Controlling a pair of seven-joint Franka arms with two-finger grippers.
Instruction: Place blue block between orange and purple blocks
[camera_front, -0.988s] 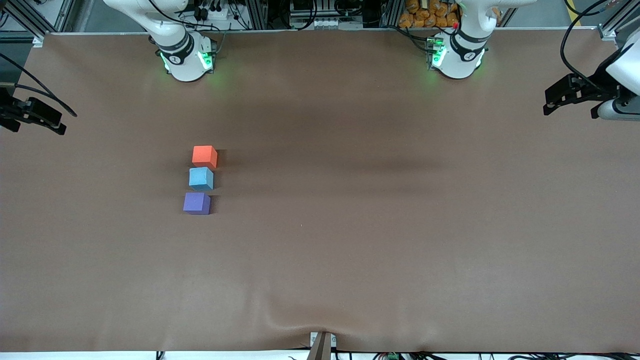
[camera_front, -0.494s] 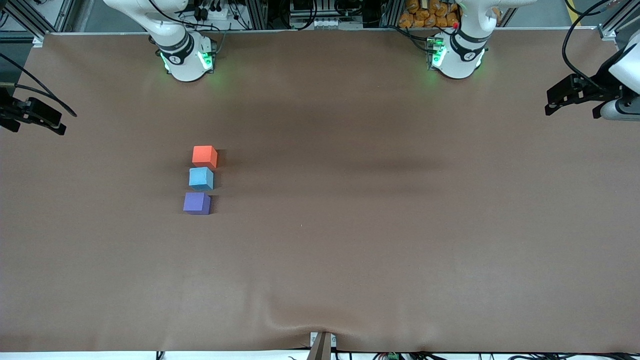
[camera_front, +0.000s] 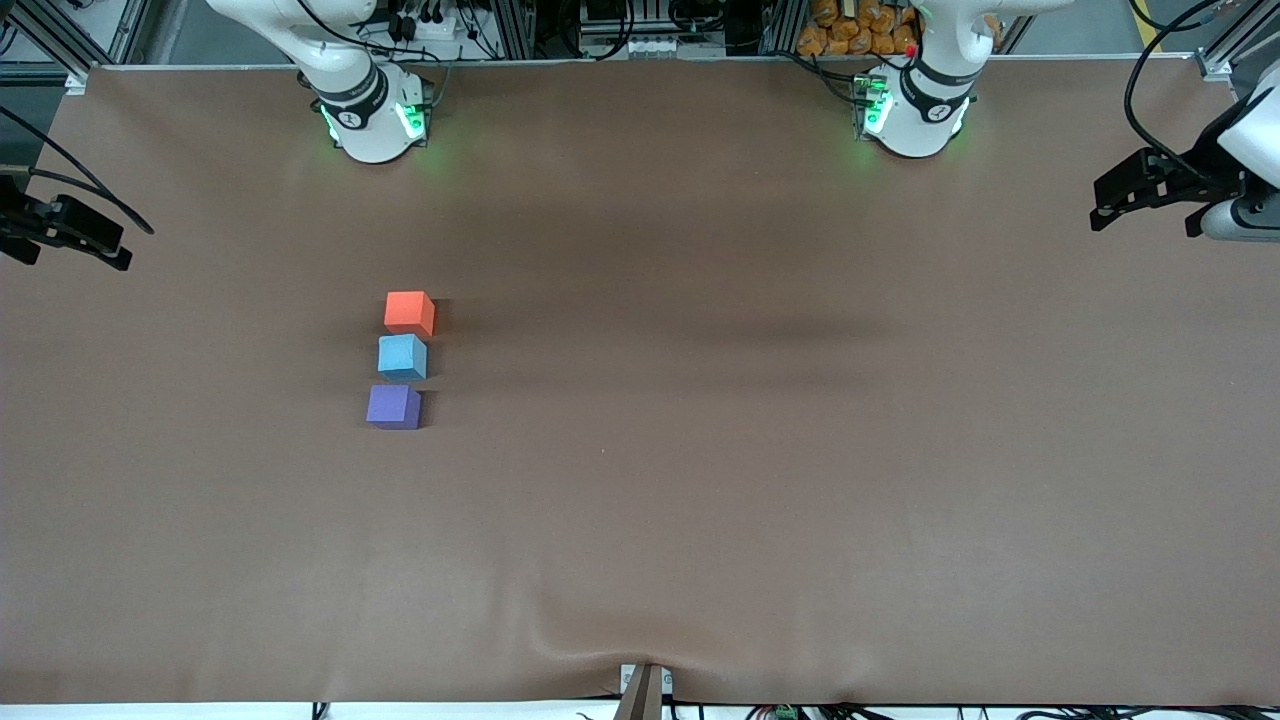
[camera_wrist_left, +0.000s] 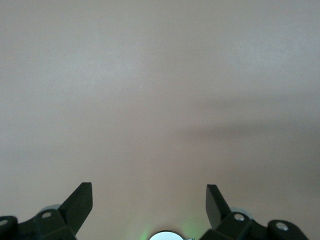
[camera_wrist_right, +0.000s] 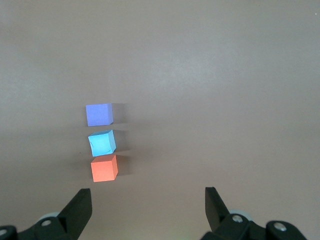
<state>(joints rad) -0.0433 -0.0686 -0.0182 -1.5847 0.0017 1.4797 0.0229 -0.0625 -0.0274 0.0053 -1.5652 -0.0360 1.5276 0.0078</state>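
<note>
Three small cubes stand in a short row on the brown table, toward the right arm's end. The blue block (camera_front: 402, 357) sits between the orange block (camera_front: 409, 312) and the purple block (camera_front: 393, 407), with narrow gaps; the purple one is nearest the front camera. The right wrist view shows the purple block (camera_wrist_right: 99, 114), the blue block (camera_wrist_right: 102, 142) and the orange block (camera_wrist_right: 104, 168). My right gripper (camera_front: 118, 248) (camera_wrist_right: 148, 190) is open and empty, high above that end's table edge. My left gripper (camera_front: 1100, 206) (camera_wrist_left: 149, 187) is open and empty, over the table's other end.
The brown table cover (camera_front: 700, 450) has a wrinkle at its front edge (camera_front: 600, 655). The two arm bases (camera_front: 372, 115) (camera_front: 915, 110) stand along the back edge. The left wrist view shows only bare table (camera_wrist_left: 160, 100).
The left gripper has not moved. The three blocks and the right gripper have not moved.
</note>
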